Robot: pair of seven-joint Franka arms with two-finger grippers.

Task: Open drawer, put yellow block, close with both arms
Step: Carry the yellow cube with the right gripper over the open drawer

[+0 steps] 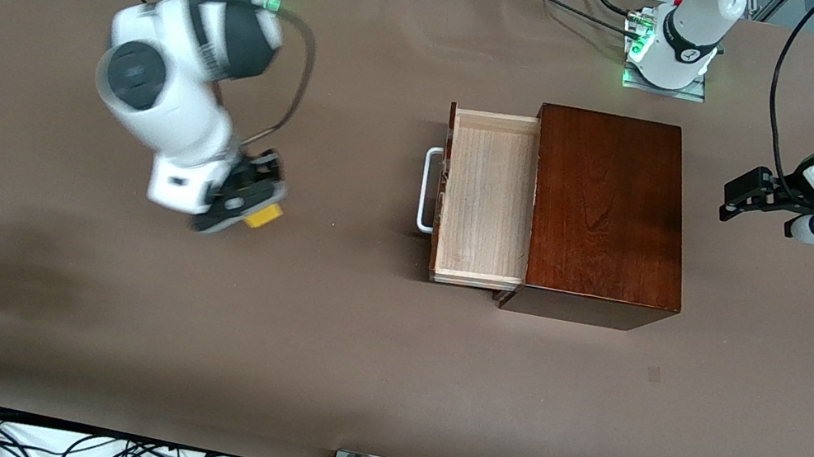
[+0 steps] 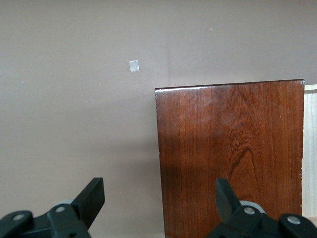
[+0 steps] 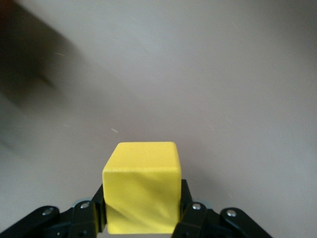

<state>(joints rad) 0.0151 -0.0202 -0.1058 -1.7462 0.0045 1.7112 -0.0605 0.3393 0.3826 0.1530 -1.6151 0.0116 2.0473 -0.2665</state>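
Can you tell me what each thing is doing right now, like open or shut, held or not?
Shallow pale-wood drawer with white bar handle: pulled out of the dark reddish-brown wooden box, open, nothing in it.
Small bright yellow cube block: held, above the brown table.
Right gripper: shut on the block, over the table toward the right arm's end.
Left gripper: open, holding nothing, waiting beside the box.

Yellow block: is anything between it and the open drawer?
Nothing visible. The right gripper holds the yellow block over bare table; the drawer stands open and empty toward the left arm's end. The left gripper waits beside the box.
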